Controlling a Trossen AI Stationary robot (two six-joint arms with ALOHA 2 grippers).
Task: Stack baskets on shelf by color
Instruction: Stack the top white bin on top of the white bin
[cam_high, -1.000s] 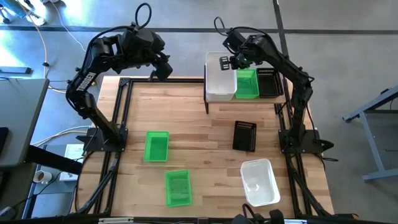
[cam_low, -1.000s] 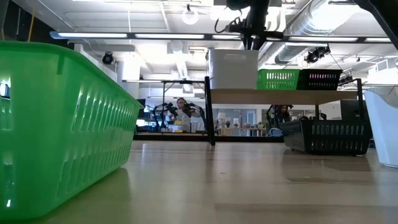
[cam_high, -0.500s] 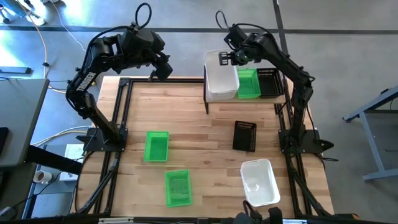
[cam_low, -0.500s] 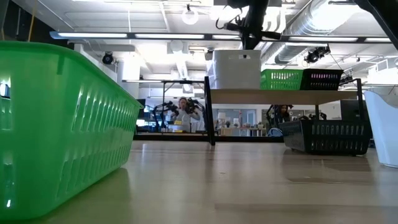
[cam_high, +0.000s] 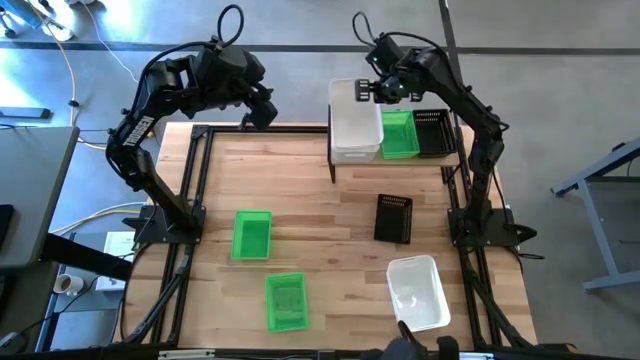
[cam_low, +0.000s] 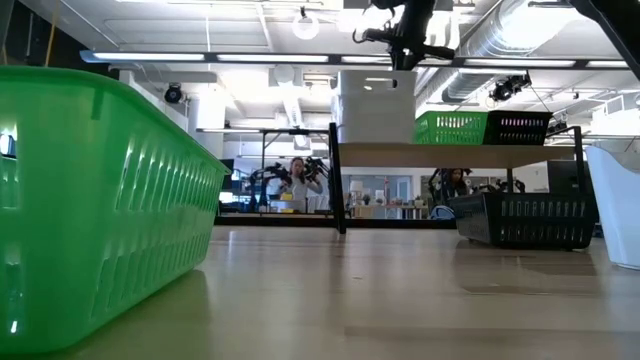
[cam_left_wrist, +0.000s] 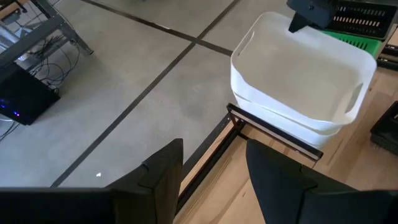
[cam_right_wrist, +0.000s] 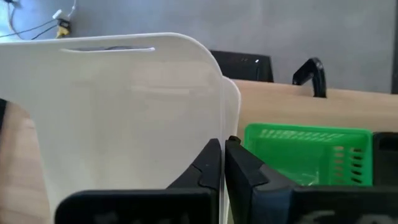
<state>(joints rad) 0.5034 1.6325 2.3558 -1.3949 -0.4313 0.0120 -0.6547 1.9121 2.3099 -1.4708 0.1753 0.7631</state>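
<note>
Two white baskets (cam_high: 354, 125) sit nested at the left end of the shelf (cam_high: 420, 161), with a green basket (cam_high: 398, 135) and a black basket (cam_high: 432, 131) beside them. My right gripper (cam_high: 381, 92) is shut on the upper white basket (cam_left_wrist: 298, 68). My left gripper (cam_high: 262, 112) hangs open over the table's far edge, touching nothing. On the table lie two green baskets (cam_high: 251, 235) (cam_high: 286, 301), a black basket (cam_high: 393, 218) and a white basket (cam_high: 418, 292). My right gripper pinches the rim of the upper white basket's right long wall (cam_right_wrist: 221, 134), near its far corner, with one finger inside the basket and one outside. The fingers come slanting down from above. The basket stands roughly level, its lower part inside the white basket beneath (cam_left_wrist: 280, 119).
In the low view the nearest green basket (cam_low: 100, 200) fills the left foreground. The shelf stands on black legs (cam_low: 334, 180) at the table's far right. Bare wood lies between the shelf and the loose baskets. People stand in the room beyond the table.
My right gripper has risen a little at the white stack's far right corner and rolled slightly. The upper white basket tipped and turned a bit over the lower one, and now stands higher on the shelf than a second ago.
</note>
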